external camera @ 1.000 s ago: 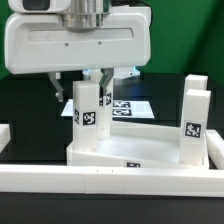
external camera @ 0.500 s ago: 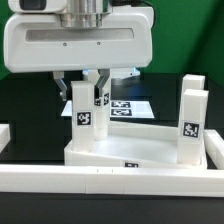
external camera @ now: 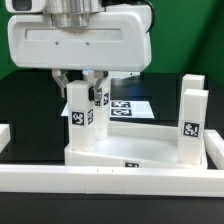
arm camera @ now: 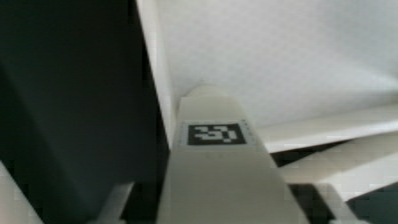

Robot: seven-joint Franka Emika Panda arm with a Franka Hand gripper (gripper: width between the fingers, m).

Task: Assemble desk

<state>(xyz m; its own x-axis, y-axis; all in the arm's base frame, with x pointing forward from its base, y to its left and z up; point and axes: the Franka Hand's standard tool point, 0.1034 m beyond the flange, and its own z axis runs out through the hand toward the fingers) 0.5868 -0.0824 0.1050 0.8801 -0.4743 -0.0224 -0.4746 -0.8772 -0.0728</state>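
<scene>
The white tray-like tabletop [external camera: 150,142] lies on the black table. My gripper [external camera: 82,88] is shut on a white block leg [external camera: 82,118] with a tag. It holds the leg nearly upright, lower end at the tabletop's corner on the exterior view's left. In the wrist view the leg [arm camera: 217,150] runs between the dark fingers [arm camera: 121,202] toward the white tabletop [arm camera: 267,50]. A second leg [external camera: 104,97] shows just behind the held one. Two more legs [external camera: 193,115] stand at the tabletop's end on the exterior view's right.
The marker board [external camera: 135,106] lies flat on the table behind the tabletop. A long white border rail [external camera: 100,181] runs along the front, and another rail piece [external camera: 5,135] sits at the exterior view's left edge. A green wall is behind.
My gripper has closed on the leg. The leg now leans a little; the tabletop and the other legs have moved slightly to the exterior view's left.
</scene>
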